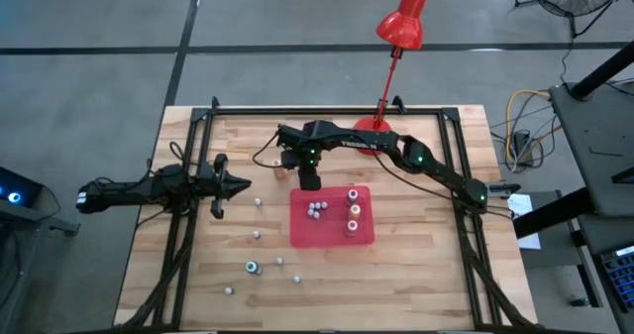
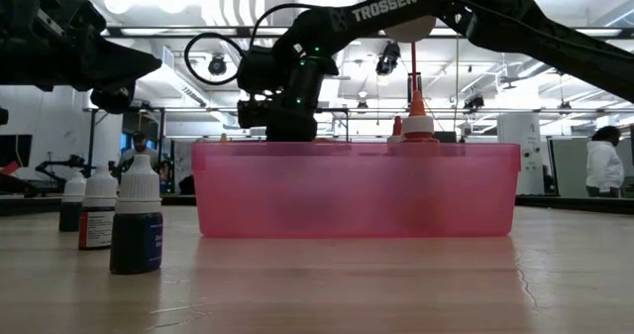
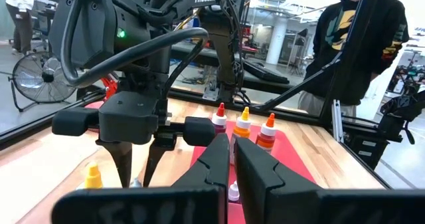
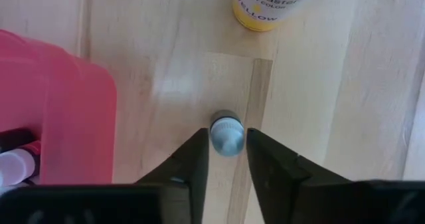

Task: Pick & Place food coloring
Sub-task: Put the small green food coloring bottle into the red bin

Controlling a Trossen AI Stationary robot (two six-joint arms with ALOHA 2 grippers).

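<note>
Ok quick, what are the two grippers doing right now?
Left gripper: shut, empty, beside the tray.
Right gripper: closing around a small bottle on the table; grip not certain yet.

Wood-plank table, translucent plastic tray, matt blk pincer

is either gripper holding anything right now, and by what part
The right gripper is closing on a small bottle, fingers at its cap, bottle standing on the table. The left gripper is shut and empty.
</note>
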